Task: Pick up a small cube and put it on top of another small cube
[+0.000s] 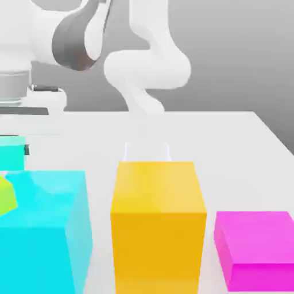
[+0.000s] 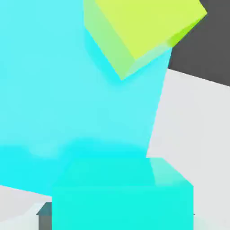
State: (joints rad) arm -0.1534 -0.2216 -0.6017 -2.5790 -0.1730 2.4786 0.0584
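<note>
Teal cube [image 1: 11, 153] at exterior view's far left edge, above and just behind big cyan block [image 1: 46, 229]. Dark finger [image 1: 26, 150] against cube's right side. Hand view: teal cube [image 2: 123, 195] close under camera, gripper [image 2: 121, 215] closed tight on it, dark fingertips [image 2: 45, 211] flanking. Cyan block [image 2: 67, 90] beyond, lime block [image 2: 143, 31] tilted on it. Exterior view: lime block [image 1: 7, 195] at left edge, orange block [image 1: 158, 221] centre, magenta block [image 1: 258, 247] right, the last two on white table [image 1: 229, 149]. Arm [image 1: 143, 63] at far side.
</note>
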